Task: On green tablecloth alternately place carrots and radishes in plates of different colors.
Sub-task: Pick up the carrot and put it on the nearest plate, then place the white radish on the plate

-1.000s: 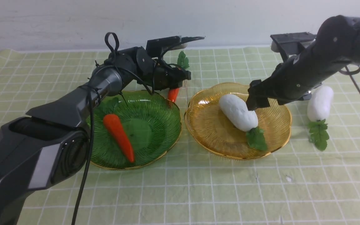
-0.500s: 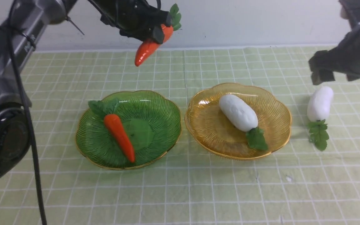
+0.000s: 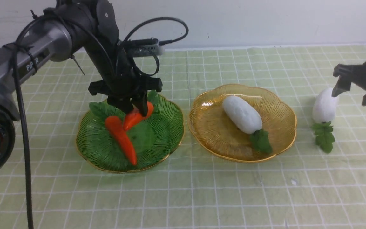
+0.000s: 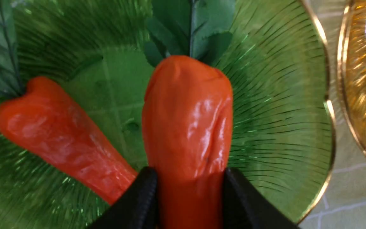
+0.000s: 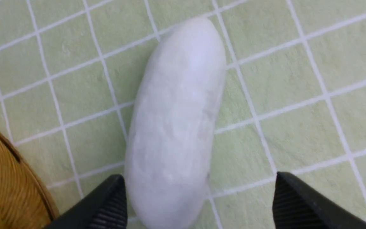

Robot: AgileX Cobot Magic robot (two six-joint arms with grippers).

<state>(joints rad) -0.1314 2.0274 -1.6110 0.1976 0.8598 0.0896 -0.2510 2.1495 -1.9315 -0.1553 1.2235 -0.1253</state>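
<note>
My left gripper [image 3: 135,109] is shut on an orange carrot [image 3: 137,116], tilted low over the green plate [image 3: 167,149]. In the left wrist view the black fingers [image 4: 141,197] clamp the held carrot [image 4: 187,121] beside a second carrot [image 4: 62,136] lying in the plate. That second carrot [image 3: 121,135] touches the held one's tip. A white radish [image 3: 241,114] lies in the amber plate [image 3: 211,133]. Another radish [image 3: 324,106] lies on the green tablecloth [image 3: 202,190] at the right. My right gripper [image 3: 351,95] hangs open just over it, its jaws still above and to the right of the radish [image 5: 176,121].
The two plates stand side by side at mid-table, rims nearly touching. The amber plate's rim [image 5: 8,178] is close to the loose radish. Bare cloth [image 5: 297,95] spreads around it and along the front. A pale wall closes the back.
My left arm has swung down from high at the back, bringing the carrot over the green plate. My right arm has left the amber plate and moved over to the radish on the cloth.
</note>
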